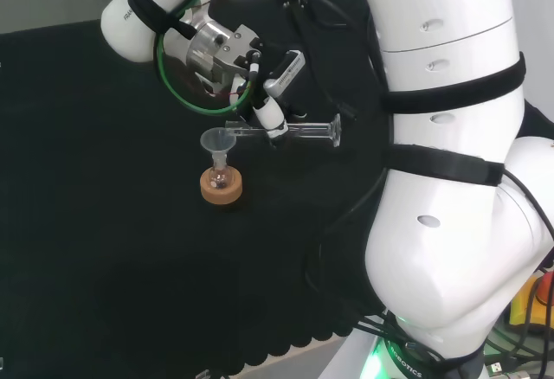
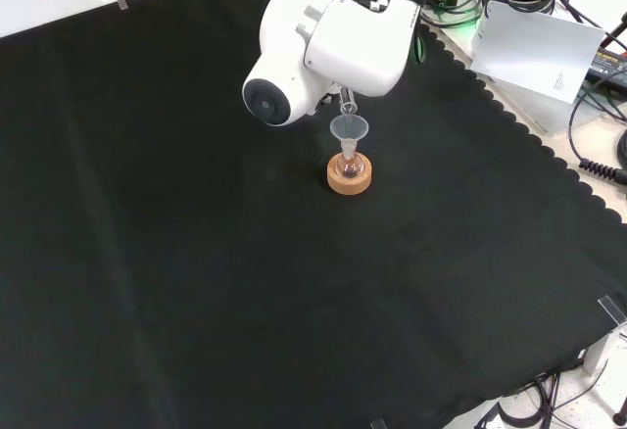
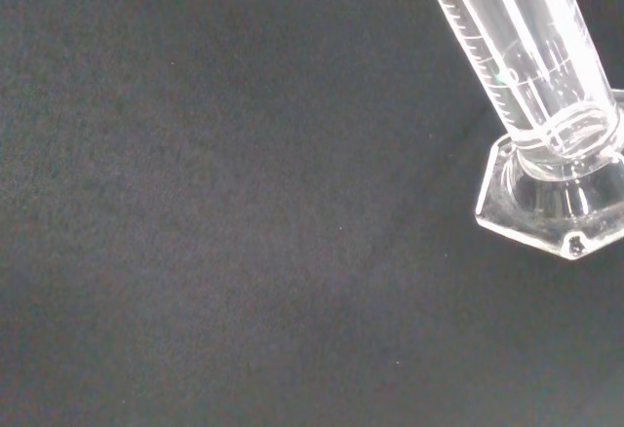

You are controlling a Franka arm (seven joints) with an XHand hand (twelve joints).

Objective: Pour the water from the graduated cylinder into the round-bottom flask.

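In the head view the hand (image 1: 260, 85) is shut on a clear graduated cylinder (image 1: 303, 129) and holds it about level above the cloth. The cylinder's foot points right and its mouth sits over a clear funnel (image 1: 218, 143). The funnel stands in a small round-bottom flask (image 1: 221, 176) on a cork ring (image 1: 221, 191). From the front, the funnel (image 2: 350, 130), the flask (image 2: 349, 166) and the cork ring (image 2: 350, 181) sit just below the arm's white link, which covers the hand. Up close in the wrist view are the cylinder's marked tube (image 3: 512, 52) and hexagonal foot (image 3: 551, 208).
Black cloth (image 2: 196, 253) covers the bench around the flask. Its scalloped edge (image 2: 509, 125) runs along the right of the front view, with papers (image 2: 539, 47) and cables (image 2: 598, 145) beyond it. The arm's big white links (image 1: 450, 180) take up the right of the head view.
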